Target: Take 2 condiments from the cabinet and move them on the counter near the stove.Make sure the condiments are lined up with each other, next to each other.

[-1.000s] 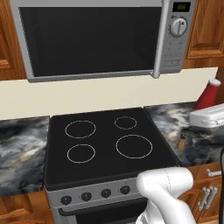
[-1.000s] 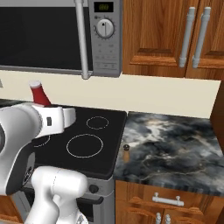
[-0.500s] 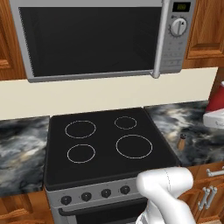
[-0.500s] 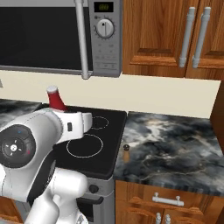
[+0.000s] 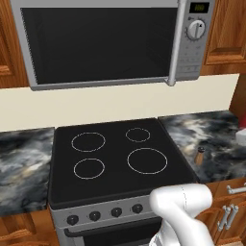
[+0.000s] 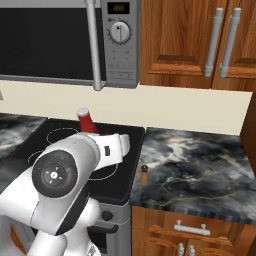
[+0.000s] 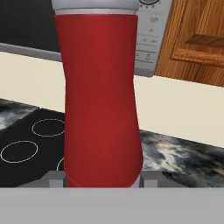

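Observation:
My gripper [image 7: 103, 180] is shut on the red bottle [image 7: 100, 96], a condiment with a pale cap [image 7: 94, 4], held upright in the air. In the right base view the red bottle [image 6: 86, 120] rises from behind my arm, in front of the stove [image 6: 122, 175]. The tan-brown shaker [image 6: 144, 175] with a black cap stands on the counter [image 6: 200, 165], just right of the stove's edge. From the left base view the shaker [image 5: 199, 156] shows beside the stove [image 5: 115, 158]. The cabinet's shelves are out of view.
A steel microwave [image 5: 105, 43] hangs above the stove. Wooden wall cupboards with grey bar handles [image 6: 220, 40] hang over the right counter. A tall reddish-brown wooden side [image 6: 248, 130] bounds that counter on the right. More counter [image 5: 24, 163] lies left of the stove.
The gripper has carried the red bottle to the right and slightly down. It has nearly passed out over the right edge of the left base view. The shaker has not moved.

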You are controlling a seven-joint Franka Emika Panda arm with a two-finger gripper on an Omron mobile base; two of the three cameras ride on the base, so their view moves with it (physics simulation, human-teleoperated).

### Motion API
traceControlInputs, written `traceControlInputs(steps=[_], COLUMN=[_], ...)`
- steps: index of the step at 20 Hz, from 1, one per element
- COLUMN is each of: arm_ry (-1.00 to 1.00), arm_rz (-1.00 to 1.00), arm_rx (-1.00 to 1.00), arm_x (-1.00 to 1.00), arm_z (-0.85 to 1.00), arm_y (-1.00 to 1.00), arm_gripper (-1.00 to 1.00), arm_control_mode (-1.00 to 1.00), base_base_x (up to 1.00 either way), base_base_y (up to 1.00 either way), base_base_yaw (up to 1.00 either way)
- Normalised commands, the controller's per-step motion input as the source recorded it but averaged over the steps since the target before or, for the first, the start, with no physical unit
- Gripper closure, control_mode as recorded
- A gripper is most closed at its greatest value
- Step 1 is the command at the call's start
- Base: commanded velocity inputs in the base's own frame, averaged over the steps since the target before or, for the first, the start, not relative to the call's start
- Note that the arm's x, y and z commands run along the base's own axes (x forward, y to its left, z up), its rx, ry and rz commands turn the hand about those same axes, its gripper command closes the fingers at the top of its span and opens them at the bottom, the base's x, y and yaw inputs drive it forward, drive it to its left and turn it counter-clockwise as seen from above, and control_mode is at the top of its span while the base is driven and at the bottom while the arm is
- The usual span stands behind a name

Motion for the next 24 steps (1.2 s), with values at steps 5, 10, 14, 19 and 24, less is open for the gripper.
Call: traceControlInputs(steps=[5, 10, 14, 19, 24], arm_ry=[0.00, 0.00, 0.00, -0.02, 0.00], arm_rz=[0.00, 0.05, 0.12, 0.17, 0.17], arm_rx=[-0.13, -0.02, 0.01, 0.05, 0.10], arm_x=[0.05, 0.10, 0.13, 0.13, 0.26], arm_z=[-0.34, -0.36, -0.33, -0.32, -0.29], arm_y=[-0.48, -0.40, -0.33, -0.12, -0.08], arm_gripper=[1.00, 1.00, 1.00, 1.00, 1.00], arm_control_mode=[-1.00, -1.00, -1.00, -1.00, -1.00], base_base_x=[0.00, 0.00, 0.00, 0.00, 0.00], base_base_y=[0.00, 0.00, 0.00, 0.00, 0.00], base_base_yaw=[0.00, 0.00, 0.00, 0.00, 0.00])
